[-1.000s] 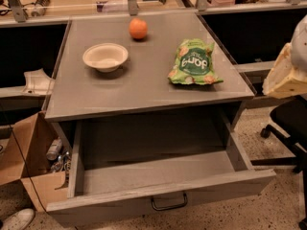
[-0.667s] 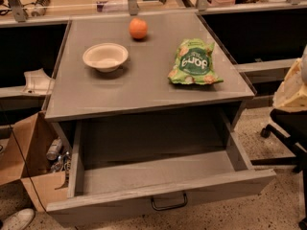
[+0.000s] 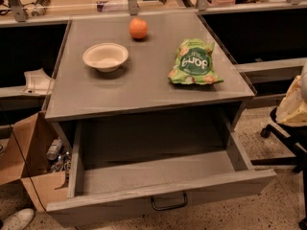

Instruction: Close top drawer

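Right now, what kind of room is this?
Probably an office or lab: a grey cabinet with its top drawer open, desks behind, a wheeled chair base. The gripper seems the pale shape at the right edge.

An office, by its desks [image 3: 273,65], wheeled chair base [image 3: 282,130] and cardboard box [image 3: 28,145]; the hand [image 3: 293,107] hangs at the right edge.

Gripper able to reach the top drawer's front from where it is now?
Probably yes. The gripper sits at the right edge of view, beside the cabinet. The top drawer is pulled out, and nothing stands before its front or handle. A chair base under the gripper may crowd it.
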